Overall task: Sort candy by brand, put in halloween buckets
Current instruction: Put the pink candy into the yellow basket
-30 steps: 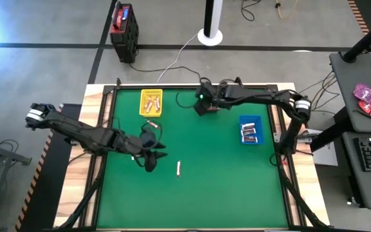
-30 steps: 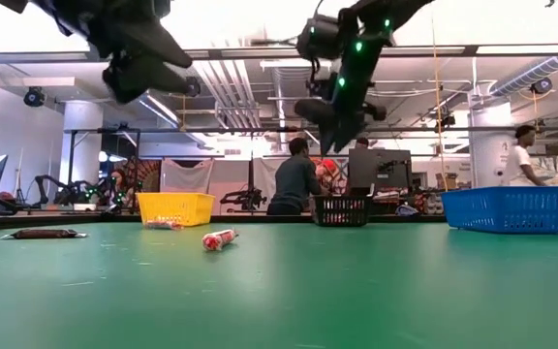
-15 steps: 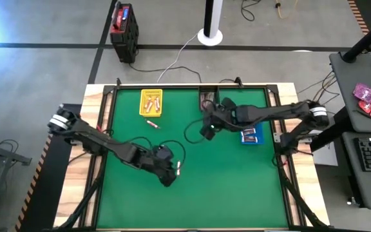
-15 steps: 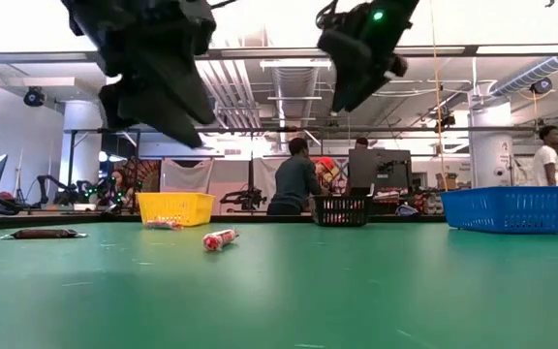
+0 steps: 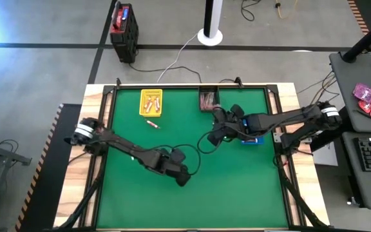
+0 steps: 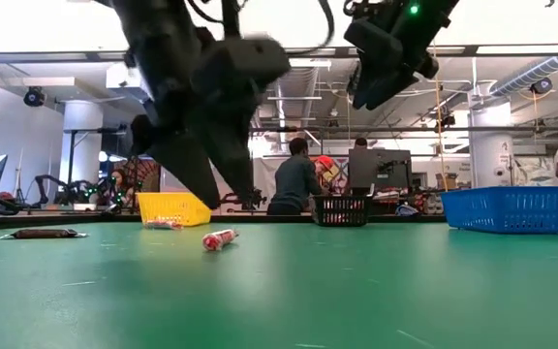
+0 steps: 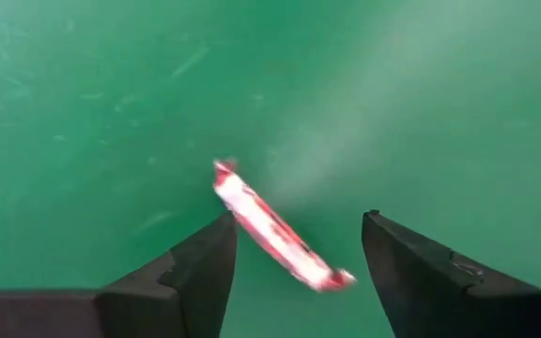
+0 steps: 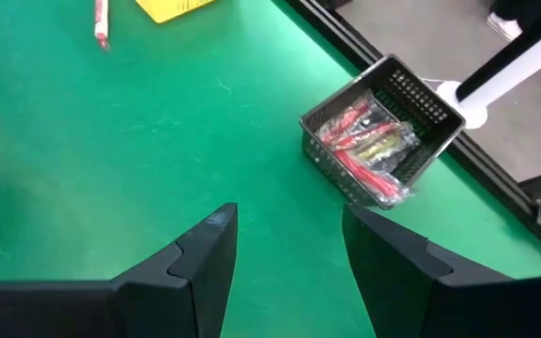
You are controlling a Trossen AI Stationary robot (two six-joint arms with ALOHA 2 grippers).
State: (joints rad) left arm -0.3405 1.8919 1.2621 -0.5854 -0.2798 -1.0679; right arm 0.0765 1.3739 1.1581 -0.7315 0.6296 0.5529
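Observation:
A red-and-white wrapped candy [image 7: 275, 228] lies flat on the green table. In the low view the same candy [image 6: 219, 238] shows end-on. My left gripper [image 7: 299, 218] is open just above it, one finger on either side, not touching; from above the left gripper [image 5: 182, 177] hides the candy. My right gripper [image 8: 287, 211] is open and holds nothing; it hovers mid-table beside the blue bucket [image 5: 251, 133]. The yellow bucket [image 5: 151, 102] and the black bucket [image 8: 383, 131] stand at the far edge, both with candy inside.
A second red-and-white candy [image 5: 152, 124] lies on the table just in front of the yellow bucket. A dark bar [image 6: 42, 233] lies at the table's left. The right arm hides part of the blue bucket. People stand in the room beyond the table.
My left gripper has swung toward the right and near edges and come down over the lone candy. My right gripper has left the black bucket at the far edge and moved toward the near edge, to beside the blue bucket. The candy has stayed where it was.

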